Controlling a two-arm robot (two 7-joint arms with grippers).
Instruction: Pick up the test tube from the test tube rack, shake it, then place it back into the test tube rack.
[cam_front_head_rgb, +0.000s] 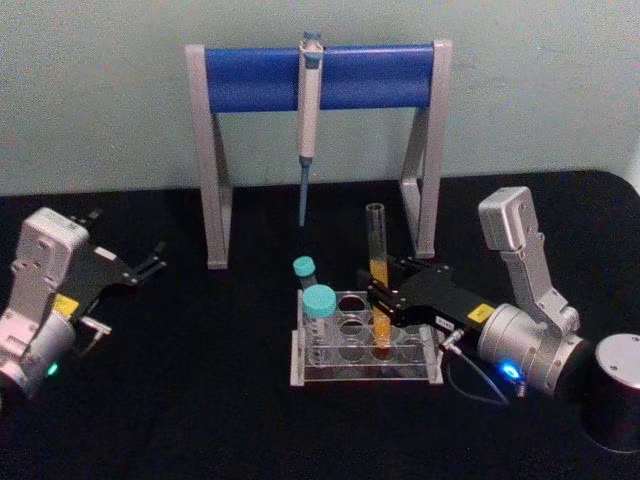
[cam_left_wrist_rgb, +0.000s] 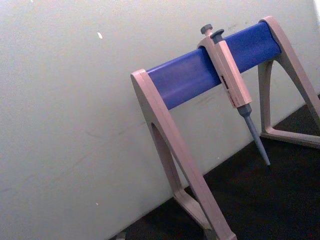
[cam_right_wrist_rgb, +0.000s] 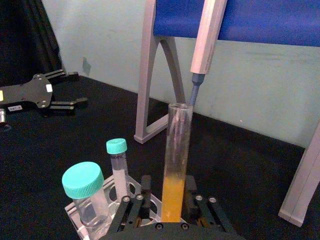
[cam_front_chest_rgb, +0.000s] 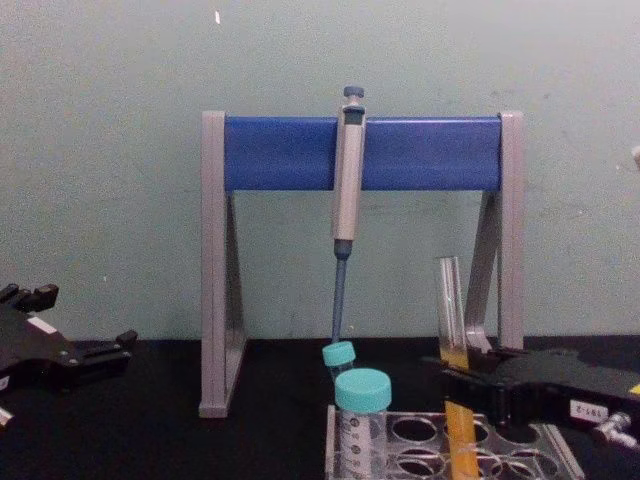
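Right wrist view shows fingers (cam_right_wrist_rgb: 192, 192) flanking the test tube (cam_right_wrist_rgb: 176, 165) — head view shows this too.

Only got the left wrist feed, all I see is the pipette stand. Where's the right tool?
Observer: The right tool is at the test tube, just above the test tube rack.
Operator: Tube out yet?
Observer: No. Its bottom sits in a rack hole. It stands about upright, with orange liquid in its lower half.
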